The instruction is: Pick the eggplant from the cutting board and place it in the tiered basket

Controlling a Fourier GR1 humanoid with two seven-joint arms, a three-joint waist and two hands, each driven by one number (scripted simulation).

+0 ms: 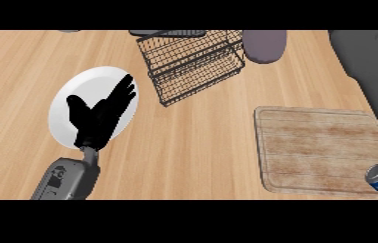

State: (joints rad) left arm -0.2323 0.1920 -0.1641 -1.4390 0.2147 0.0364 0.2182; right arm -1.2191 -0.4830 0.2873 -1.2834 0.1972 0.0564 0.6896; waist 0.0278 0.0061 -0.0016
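Over white plate [68, 98], left hand [100, 118], fingers [127, 87] spread wide, empty; eggplant [264, 46] well apart, beside tiered basket [193, 62].

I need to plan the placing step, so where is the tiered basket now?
In the head view the tiered basket stands at the counter's far edge, near the middle, between the white plate on its left and the cutting board nearer on its right.

- one white plate [77, 87], under my left hand [100, 117]
- one black wire tiered basket [193, 62]
- one wooden cutting board [317, 154]
- one purple eggplant [264, 45]
- one blue object [373, 178], cut off at the edge
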